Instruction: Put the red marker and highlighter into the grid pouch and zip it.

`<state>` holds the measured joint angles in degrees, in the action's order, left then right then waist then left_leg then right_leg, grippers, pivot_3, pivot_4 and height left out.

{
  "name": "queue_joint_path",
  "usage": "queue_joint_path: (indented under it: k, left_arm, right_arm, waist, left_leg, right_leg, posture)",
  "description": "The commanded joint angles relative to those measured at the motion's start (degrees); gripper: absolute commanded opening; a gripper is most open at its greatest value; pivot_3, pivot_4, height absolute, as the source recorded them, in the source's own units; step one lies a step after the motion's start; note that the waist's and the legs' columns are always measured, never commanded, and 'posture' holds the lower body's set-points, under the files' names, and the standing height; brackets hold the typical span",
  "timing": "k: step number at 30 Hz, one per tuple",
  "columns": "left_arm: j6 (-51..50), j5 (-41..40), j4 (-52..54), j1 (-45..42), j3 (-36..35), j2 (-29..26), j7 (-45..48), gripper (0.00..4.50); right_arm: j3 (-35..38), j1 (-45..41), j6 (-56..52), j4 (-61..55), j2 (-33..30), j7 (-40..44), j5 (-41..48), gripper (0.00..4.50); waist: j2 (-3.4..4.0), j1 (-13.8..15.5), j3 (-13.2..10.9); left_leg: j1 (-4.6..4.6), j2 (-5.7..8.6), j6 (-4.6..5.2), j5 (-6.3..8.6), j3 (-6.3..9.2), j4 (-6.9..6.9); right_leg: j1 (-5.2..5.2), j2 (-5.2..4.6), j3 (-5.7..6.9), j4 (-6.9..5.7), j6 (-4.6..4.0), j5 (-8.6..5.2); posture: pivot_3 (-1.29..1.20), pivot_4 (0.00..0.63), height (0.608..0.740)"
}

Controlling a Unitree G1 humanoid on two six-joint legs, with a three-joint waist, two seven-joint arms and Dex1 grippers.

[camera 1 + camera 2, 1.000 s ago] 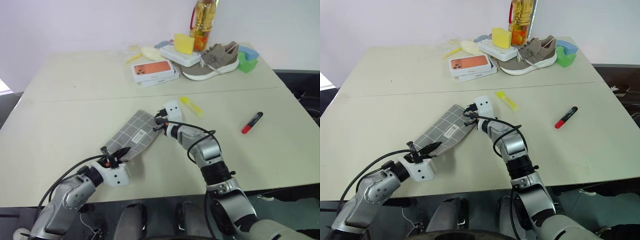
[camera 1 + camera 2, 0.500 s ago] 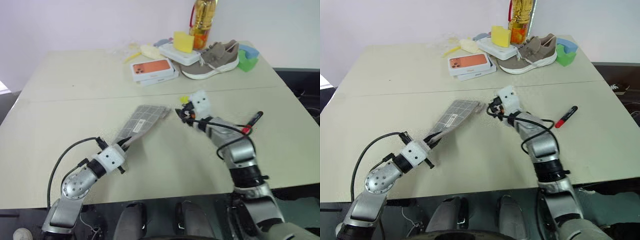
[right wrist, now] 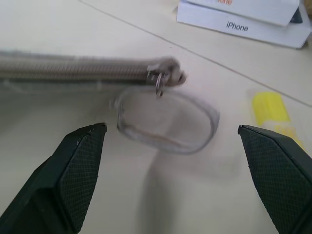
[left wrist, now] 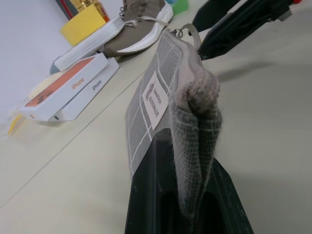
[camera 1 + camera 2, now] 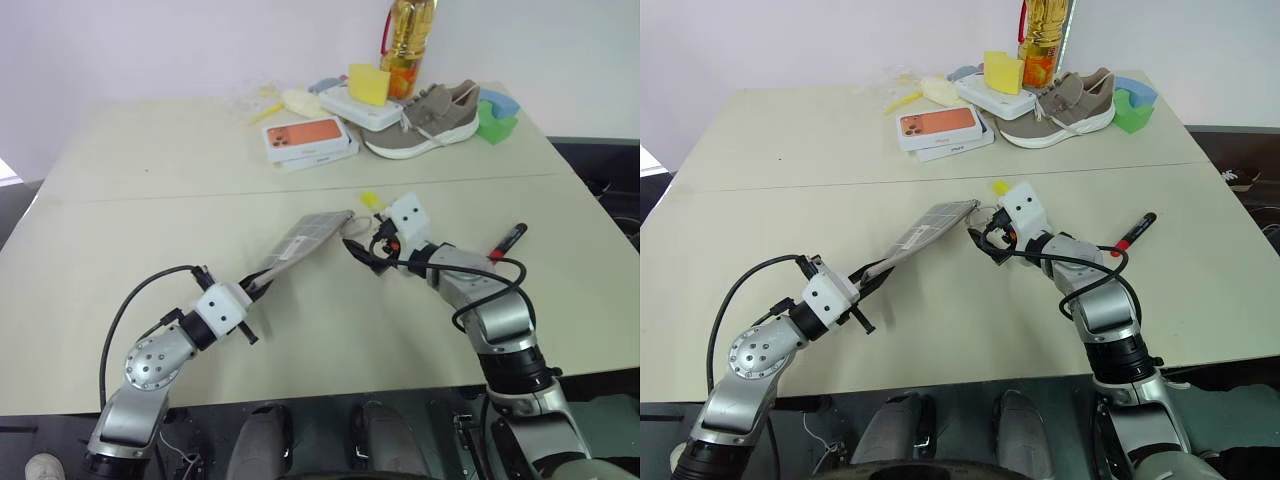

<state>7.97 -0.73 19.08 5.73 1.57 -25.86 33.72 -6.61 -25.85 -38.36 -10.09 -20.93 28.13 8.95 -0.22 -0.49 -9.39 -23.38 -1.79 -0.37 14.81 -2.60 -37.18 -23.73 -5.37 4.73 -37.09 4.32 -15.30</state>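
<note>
While our left tool (image 5: 262, 288) was clamped on one end of the grid pouch (image 5: 300, 240), that pouch was held up off the bench (image 5: 150, 230), slanting from the tool toward the middle of the bench with its white label facing up. Our right tool (image 5: 358, 250) stood with its two black fingers (image 3: 73, 170) spread wide and gripped nothing; it hovered just beside the pouch's far end, where the zipper's ring pull (image 3: 168, 122) hung loose between the fingers without touching either. In the right wrist view the zipper line ran closed up to the slider at that end. We saw the highlighter (image 5: 998, 187) lying on the bench just behind the right tool's white housing, mostly hidden by it. We saw the red marker (image 5: 1132, 233) lying on the bench just behind the right forearm, partly hidden by the arm and its cable. At the far edge of the bench sat an orange phone box (image 5: 305, 138) stacked on another box, a beige shoe (image 5: 425, 120), a yellow sponge block (image 5: 368, 86), an oil bottle (image 5: 405, 45) and a green and blue object (image 5: 494, 115).
</note>
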Motion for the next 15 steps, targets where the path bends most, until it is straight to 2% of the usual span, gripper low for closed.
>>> queue_joint_path:
  k: [1,15]
  left_arm:
    - [1.3,-0.64,1.36,0.1,0.5,-0.26,0.06,0.0]
    - [2.29,-0.62,0.49,-0.18,0.92,-0.34,0.54,0.0]
  right_arm:
    - [-0.63,-1.49,0.73,-2.03,-0.14,-0.83,-1.22,4.49]
    - [0.12,-3.19,-1.33,-3.3,0.42,-0.31,0.73,4.49]
  waist:
    - [0.0,-0.03,0.0]
    - [0.0,-0.06,0.0]
  left_leg:
    - [0.0,0.0,0.0,0.0,0.0,0.0]
    - [0.0,0.0,0.0,0.0,0.01,0.0]
  right_leg:
    - [0.0,0.0,0.0,0.0,0.0,0.0]
    - [0.0,0.01,0.0,-0.01,0.0,0.0]
  posture:
    - [0.0,0.15,0.74]
    - [0.0,0.15,0.74]
